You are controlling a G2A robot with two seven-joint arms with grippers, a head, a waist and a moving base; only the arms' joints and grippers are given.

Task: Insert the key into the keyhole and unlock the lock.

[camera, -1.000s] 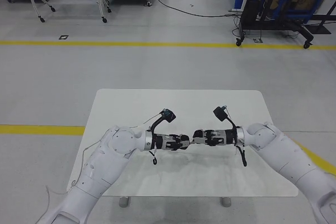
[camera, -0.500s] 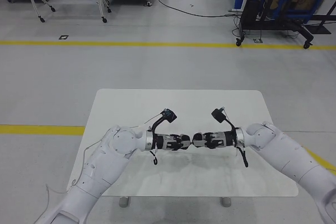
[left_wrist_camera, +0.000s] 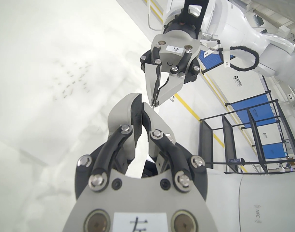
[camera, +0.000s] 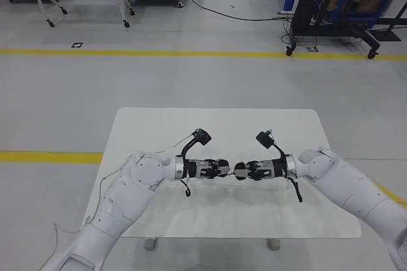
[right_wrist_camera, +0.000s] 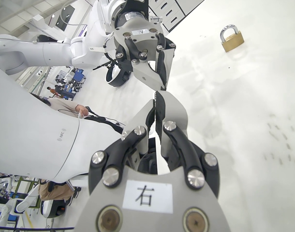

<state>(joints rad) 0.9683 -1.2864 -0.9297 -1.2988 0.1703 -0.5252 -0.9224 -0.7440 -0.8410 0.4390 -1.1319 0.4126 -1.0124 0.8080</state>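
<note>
From above, the left gripper and right gripper meet tip to tip over the middle of the table.

Left wrist camera: both are pinched closed, and what they pinch, if anything, is too small to tell.

Right wrist camera: the padlock stands upright on its body with its shackle pointing up. It sits well apart from the tips, out past the left gripper, so that arm is probably nearer.

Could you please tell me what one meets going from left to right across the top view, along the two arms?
left arm → left wrist camera → left gripper → right gripper → right wrist camera → right arm
</note>
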